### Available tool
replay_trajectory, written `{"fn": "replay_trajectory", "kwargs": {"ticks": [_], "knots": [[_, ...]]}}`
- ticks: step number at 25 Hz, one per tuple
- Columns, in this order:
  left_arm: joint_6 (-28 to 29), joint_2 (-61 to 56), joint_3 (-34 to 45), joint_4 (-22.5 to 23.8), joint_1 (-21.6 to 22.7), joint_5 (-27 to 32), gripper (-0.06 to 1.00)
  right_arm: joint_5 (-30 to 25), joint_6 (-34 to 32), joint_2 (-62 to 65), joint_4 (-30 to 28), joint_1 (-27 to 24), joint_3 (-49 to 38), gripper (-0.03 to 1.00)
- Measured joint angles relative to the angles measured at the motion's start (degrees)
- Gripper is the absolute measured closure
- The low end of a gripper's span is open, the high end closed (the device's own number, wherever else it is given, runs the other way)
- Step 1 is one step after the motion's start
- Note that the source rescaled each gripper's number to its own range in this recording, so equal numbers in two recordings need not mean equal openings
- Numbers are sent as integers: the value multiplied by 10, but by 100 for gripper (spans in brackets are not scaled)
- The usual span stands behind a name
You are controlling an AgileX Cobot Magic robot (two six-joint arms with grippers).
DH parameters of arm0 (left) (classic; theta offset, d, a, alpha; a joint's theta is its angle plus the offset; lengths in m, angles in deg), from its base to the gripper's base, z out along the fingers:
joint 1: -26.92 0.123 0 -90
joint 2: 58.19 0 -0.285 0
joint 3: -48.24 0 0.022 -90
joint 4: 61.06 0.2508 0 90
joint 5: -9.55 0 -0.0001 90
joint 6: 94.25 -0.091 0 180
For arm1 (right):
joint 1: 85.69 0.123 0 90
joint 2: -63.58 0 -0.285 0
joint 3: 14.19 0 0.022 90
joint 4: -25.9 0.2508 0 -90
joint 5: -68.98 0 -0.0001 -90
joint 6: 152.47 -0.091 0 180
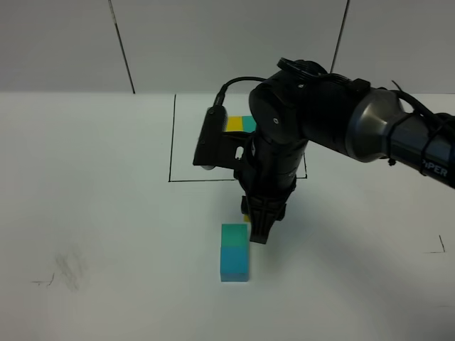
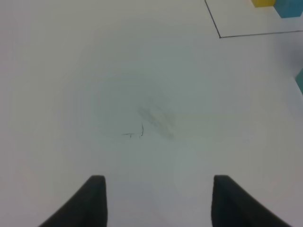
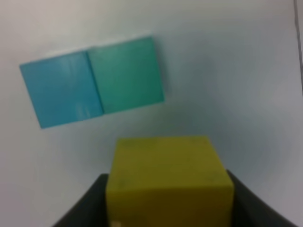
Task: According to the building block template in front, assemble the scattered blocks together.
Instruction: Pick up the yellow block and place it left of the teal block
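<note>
Nearest the front of the desk (image 1: 106, 213), the blue block (image 1: 234, 265) and the green block (image 1: 234, 235) sit pressed together in a short row, green on the far side. Just beside the green block's far right corner, the right pincer (image 1: 257, 231) points down, closed on the yellow block (image 3: 168, 177), which fills the space between its dark fingers; in the high view only a sliver of yellow shows behind the arm.

The step in hand looks like seating the yellow block against the green one to make the L. To do it well, I judge the block should come down square to the pair, one face flush along the green block's side, not cornerwise. It should be lowered flat onto the desk before release, then the fingers opened without dragging, since a nudge could slide the loose pair apart. Which side the yellow belongs on should be checked against the pattern.

The left pincer (image 2: 156, 201) hovers open over bare desk and a faint smudge, holding nothing.

Farther back, the template (image 1: 240, 124) lies inside a thin black rectangle, mostly hidden by the arm; its yellow and teal cubes show.

On the right arm's casing, white letters read "PER", the rest cut off. No other writing is legible.
</note>
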Motion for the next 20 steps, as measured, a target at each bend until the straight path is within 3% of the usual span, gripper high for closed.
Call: {"fn": "replay_trajectory", "kwargs": {"ticks": [16, 20], "knots": [[0, 0, 0, 0, 0, 0, 66, -39, 76, -72, 8, 49, 124, 74], [0, 0, 0, 0, 0, 0, 66, -41, 95, -90, 36, 53, 145, 74]]}}
